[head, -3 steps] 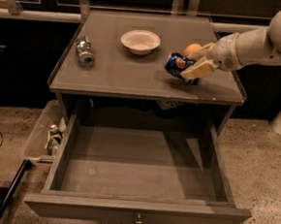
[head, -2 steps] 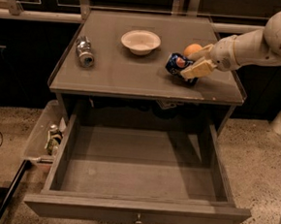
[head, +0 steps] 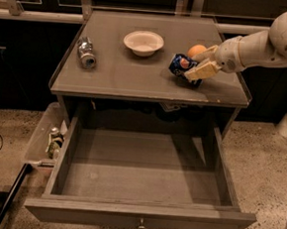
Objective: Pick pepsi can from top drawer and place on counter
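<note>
The pepsi can point(head: 179, 64) is dark blue and tilted, and its lower end is at the counter point(head: 136, 78) on the right side. My gripper point(head: 197, 67) reaches in from the right. Its pale fingers point(head: 200, 70) are parted at the can's right side. The top drawer point(head: 131, 212) is pulled fully out below the counter, and nothing lies on its grey floor.
A white bowl point(head: 143, 42) sits at the counter's back middle. A silver can point(head: 86, 53) lies on its side at the left. An orange point(head: 197, 50) sits just behind the pepsi can. A clear plastic bin point(head: 44, 141) with small items stands left of the drawer.
The pepsi can stays at the same spot on the counter's right side with the gripper on it. The arm's upper part has shifted only slightly.
</note>
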Robot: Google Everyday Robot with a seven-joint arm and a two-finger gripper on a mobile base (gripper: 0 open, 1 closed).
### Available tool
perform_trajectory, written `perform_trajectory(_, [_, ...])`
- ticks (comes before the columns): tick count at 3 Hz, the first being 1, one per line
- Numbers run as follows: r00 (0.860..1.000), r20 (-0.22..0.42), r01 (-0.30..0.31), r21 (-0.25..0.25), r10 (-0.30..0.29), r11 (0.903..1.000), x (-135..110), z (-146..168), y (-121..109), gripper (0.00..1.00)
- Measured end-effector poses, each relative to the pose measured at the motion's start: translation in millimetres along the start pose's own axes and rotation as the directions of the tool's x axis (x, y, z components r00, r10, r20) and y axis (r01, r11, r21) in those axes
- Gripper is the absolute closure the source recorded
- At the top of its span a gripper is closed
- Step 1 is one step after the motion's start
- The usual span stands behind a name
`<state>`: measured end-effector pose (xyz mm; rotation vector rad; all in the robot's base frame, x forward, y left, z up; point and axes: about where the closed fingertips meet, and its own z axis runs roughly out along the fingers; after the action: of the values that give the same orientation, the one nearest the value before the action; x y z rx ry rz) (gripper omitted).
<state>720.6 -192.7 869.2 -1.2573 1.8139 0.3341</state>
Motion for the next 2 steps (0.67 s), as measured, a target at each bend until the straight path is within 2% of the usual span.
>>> perform_trajectory(2, [1.0,0.0,0.0,0.0,0.0,1.0,0.0,0.1,0.0,0.11])
